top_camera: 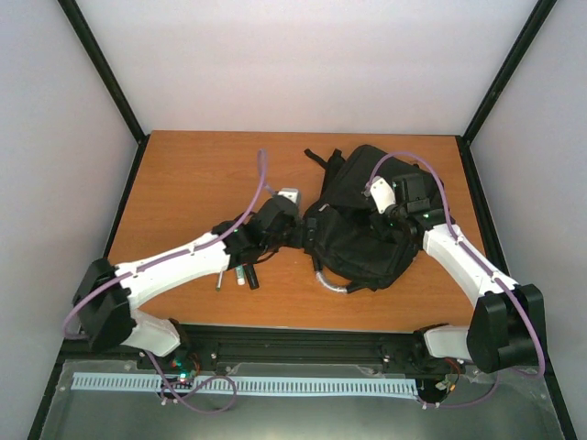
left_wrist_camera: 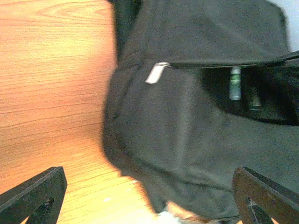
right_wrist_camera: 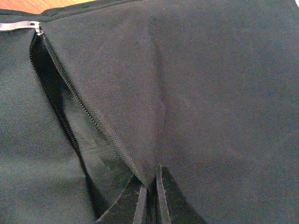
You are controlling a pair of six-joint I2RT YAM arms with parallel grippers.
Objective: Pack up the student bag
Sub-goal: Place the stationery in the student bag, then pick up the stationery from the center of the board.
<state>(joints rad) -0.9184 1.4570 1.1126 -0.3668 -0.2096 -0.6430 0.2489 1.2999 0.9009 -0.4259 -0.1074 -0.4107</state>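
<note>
The right gripper (right_wrist_camera: 150, 189) is clamped on a fold of black fabric beside the open zip of the student bag (top_camera: 353, 243), while the left gripper (left_wrist_camera: 149, 193) hovers with its jaws spread wide just off the bag's left side. A green-and-white tube (left_wrist_camera: 235, 84) shows inside the unzipped pocket, past the silver zip pull (left_wrist_camera: 156, 72). The bag lies right of centre on the wooden table (top_camera: 202, 174), between the two arms.

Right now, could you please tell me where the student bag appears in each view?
Top external: student bag right of centre.
Left wrist: bag fills the right side, pocket open.
Right wrist: bag fills nearly everything.
Shared landmark: orange table, a sliver top left in right wrist.
</note>
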